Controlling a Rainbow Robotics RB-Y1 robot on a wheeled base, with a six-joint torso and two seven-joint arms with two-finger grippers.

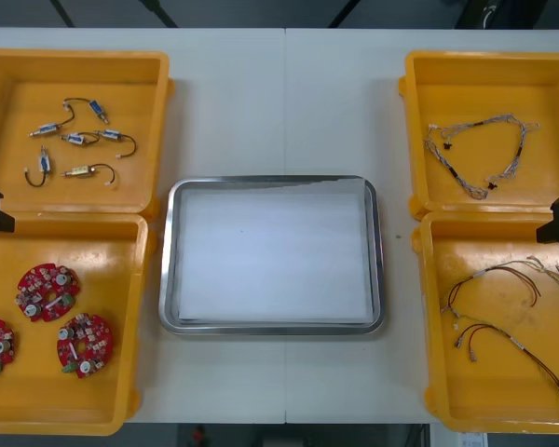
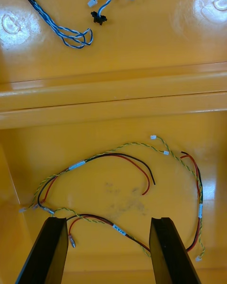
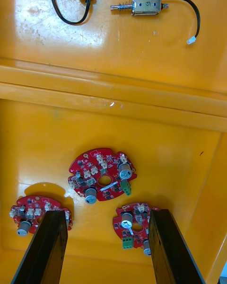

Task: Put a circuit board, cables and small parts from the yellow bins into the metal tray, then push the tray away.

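Left of the tray [image 1: 272,328], in the near bin [image 1: 142,317]: three round circuit boards. My left gripper [image 3: 108,213] hangs over them, fingers wide, nothing between. The tray is white inside with nothing in it, so I judge the board pick comes first. The left arm is the nearer one.

Key relation: the middle board [image 3: 101,174] lies flat, straight ahead of the finger gap. The board nearest the tray [image 3: 135,225] sits by my tray-side finger, partly hidden by it. The third board [image 3: 40,214] is by the other finger, farthest from the tray.

The boards are round, so no long axis. Only the green connector at the rim gives a heading: on the middle board it points toward the tray and back at me. I reckon any grip line across the rim works.

Right of the tray, near bin: my right gripper [image 2: 108,220] waits over the red and yellow cables [image 2: 118,161], fingers wide, empty. Their long run lies across the finger gap, in line with the tray.
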